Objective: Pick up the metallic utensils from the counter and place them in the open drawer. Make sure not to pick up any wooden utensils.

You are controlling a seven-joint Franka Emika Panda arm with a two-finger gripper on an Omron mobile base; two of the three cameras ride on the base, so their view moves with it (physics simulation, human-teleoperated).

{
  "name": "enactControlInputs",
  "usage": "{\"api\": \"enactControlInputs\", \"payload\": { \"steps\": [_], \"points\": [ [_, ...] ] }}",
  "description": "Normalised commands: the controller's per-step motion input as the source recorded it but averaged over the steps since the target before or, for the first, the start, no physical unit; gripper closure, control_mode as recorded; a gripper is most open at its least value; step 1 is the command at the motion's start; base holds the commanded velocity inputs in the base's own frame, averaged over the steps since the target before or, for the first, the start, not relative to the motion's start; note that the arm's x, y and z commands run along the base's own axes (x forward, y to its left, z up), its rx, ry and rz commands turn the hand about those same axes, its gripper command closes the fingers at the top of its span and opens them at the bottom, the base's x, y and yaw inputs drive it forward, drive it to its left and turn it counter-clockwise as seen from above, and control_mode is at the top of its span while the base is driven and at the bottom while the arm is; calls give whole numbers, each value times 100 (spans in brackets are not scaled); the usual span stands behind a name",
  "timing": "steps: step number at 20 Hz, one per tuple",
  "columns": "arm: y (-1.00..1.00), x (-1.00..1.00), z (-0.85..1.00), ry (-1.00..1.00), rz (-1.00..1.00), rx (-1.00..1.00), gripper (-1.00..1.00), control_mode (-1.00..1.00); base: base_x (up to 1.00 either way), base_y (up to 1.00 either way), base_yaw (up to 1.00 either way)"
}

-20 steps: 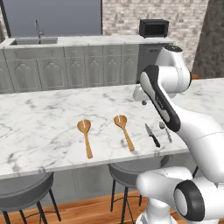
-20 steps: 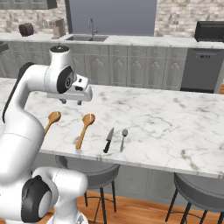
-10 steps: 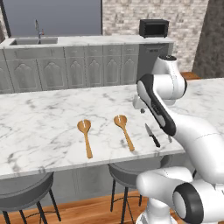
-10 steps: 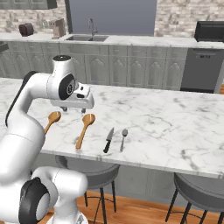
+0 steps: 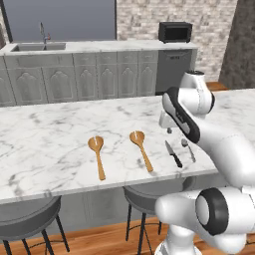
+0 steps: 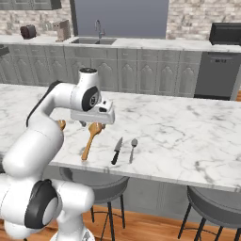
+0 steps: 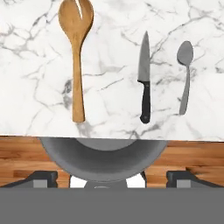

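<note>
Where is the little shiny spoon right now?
The silver spoon lies flat on the marble counter near its front edge, just right of the black-handled knife in the hand view.

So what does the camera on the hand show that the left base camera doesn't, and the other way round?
The hand view looks straight down, so the knife's grey blade and black handle show clearly, with the round grey stool seat and wood floor under the counter edge. The left base view alone takes in the second wooden spoon, the robot's arm, the sink and the black microwave on the back cabinets. Both show the marble counter, a wooden spoon, the knife and the silver spoon lying side by side.
</note>
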Motion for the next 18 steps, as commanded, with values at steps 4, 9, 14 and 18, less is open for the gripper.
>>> {"api": "enactControlInputs", "payload": {
  "steps": [4, 9, 14, 18],
  "points": [
    [-42, 8, -65, 3, -3, 1, -100, -100, 0, 0, 0],
    [-9, 13, -74, 9, -7, -4, -100, -100, 0, 0, 0],
    [-10, 18, -70, 8, -6, -4, -100, -100, 0, 0, 0],
    [-15, 16, -60, 3, -3, -2, -100, -100, 0, 0, 0]
  ]
}}
